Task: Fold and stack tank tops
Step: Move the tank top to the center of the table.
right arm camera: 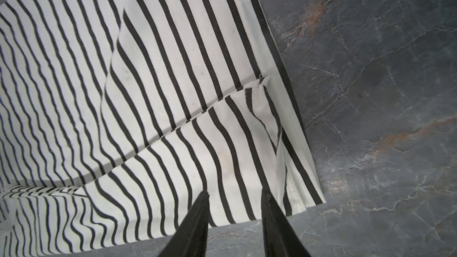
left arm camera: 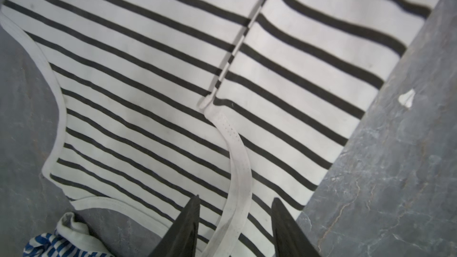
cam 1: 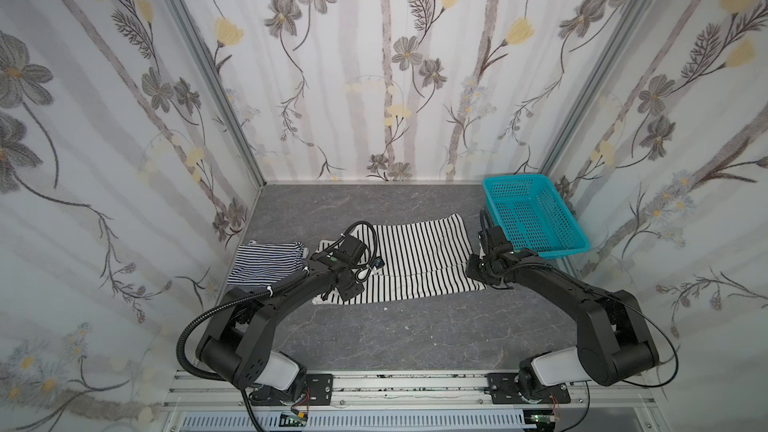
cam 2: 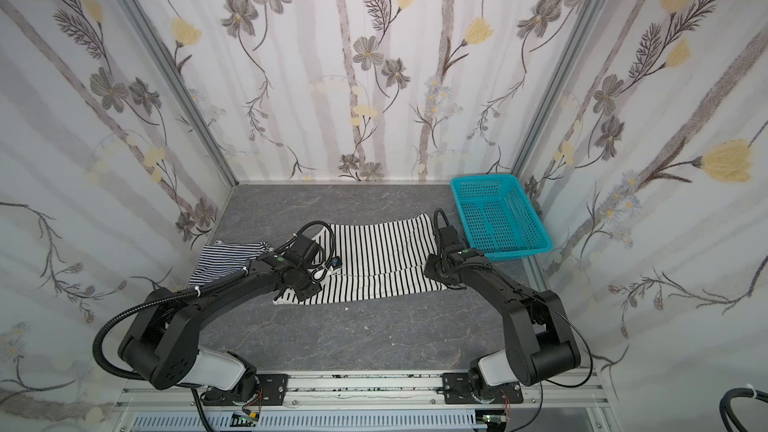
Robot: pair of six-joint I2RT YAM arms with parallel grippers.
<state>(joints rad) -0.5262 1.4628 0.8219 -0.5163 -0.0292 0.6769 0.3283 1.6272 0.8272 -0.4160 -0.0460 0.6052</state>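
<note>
The white tank top with wide black stripes (cam 1: 419, 257) (cam 2: 376, 259) lies spread mid-table, one long side folded over itself. The finely navy-striped tank top (cam 1: 266, 261) (cam 2: 226, 261) lies folded flat to its left, partly under my left arm. My left gripper (cam 1: 340, 290) (left arm camera: 236, 197) hovers open over the strap end, and a white strap (left arm camera: 241, 169) runs loose between its fingers. My right gripper (cam 1: 478, 276) (right arm camera: 235, 191) stands open over the hem's front corner (right arm camera: 306, 194), with nothing between its fingers.
A turquoise perforated basket (cam 1: 515, 179) (cam 2: 484, 179) stands at the back right, close behind the right wrist. A small white crumb (cam 1: 385, 308) (left arm camera: 406, 97) lies on the grey marbled table (cam 1: 415, 338) in front of the top. Flowered walls enclose three sides.
</note>
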